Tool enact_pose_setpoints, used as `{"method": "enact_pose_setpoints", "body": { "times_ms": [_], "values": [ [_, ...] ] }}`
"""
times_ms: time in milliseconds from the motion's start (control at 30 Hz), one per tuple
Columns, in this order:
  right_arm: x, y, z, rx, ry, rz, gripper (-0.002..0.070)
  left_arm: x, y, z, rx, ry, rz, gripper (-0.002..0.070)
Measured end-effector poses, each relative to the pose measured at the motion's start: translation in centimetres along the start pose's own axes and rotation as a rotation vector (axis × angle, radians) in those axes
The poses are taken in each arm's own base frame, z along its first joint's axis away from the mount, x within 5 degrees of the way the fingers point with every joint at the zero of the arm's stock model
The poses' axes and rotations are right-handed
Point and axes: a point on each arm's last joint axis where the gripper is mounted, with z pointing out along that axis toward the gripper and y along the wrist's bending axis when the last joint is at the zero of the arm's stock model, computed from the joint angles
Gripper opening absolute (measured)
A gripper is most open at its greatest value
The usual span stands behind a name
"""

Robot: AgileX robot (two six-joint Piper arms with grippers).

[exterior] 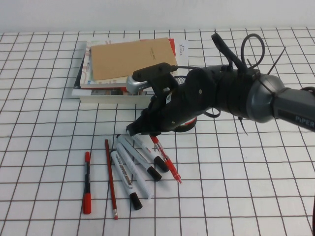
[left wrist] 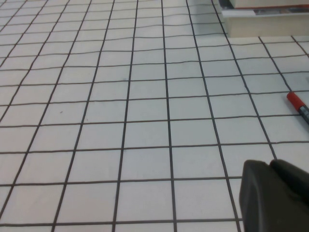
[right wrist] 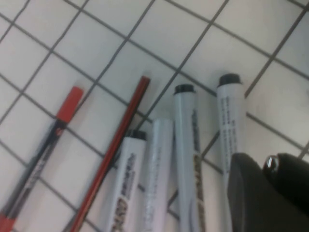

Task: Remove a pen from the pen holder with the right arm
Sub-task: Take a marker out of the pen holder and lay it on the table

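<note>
The right gripper (exterior: 134,130) hangs low over the table (exterior: 236,187), near its middle, with its tip just above the upper ends of a fan of pens. Whether it is wide, narrow or holding anything cannot be told (the arm's dark bulk covers it from above, and its own wrist view catches only one dark corner of it).

Directly below and just in front of it lie four markers (exterior: 125,178), side by side and touching, slanting back toward the robot's side. Just to their right is a red pen (exterior: 166,160) on the same slant. Its upper end is up at the gripper, and contact there cannot be made out. Just beside the markers on their left lies a thin dark red pencil (exterior: 110,179). A little farther left, apart from it, is a red-capped pen (exterior: 87,183). All of these but the red pen lie flat on the table.

Under the arm, behind the pens, a dark rounded thing with a red edge (exterior: 189,128) peeps out, mostly hidden. Farther back a stack of books (exterior: 98,91) lies on the table with a brown envelope (exterior: 133,59) on top.

The left gripper (left wrist: 273,193) shows only in its own wrist view, as a dark shape low over the table. Its state cannot be told either.
</note>
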Motion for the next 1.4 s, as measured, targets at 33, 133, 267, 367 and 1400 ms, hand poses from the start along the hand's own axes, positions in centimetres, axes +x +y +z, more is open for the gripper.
{"method": "enact_pose_setpoints", "body": {
  "times_ms": [33,133,267,367,1400],
  "values": [
    [0.0,-0.1,0.2,0.007,-0.005,-0.007,0.0067,0.0,0.0,0.0,0.000,0.000,0.000,-0.0004],
    [0.0,-0.3,0.7,0.019,-0.017,-0.019,0.0067,0.0,0.0,0.0,0.000,0.000,0.000,-0.0004],
    [0.1,-0.5,1.2,0.023,-0.024,-0.019,0.0067,0.0,0.0,0.0,0.000,0.000,0.000,-0.0004],
    [0.3,-0.6,1.6,0.026,-0.021,-0.018,0.0067,0.0,0.0,0.0,0.000,0.000,0.000,-0.0004],
    [-0.2,1.5,-0.8,-0.027,-0.019,-0.016,0.0219,0.0,0.0,0.0,0.000,0.000,0.000,-0.0004]
  ]
}}
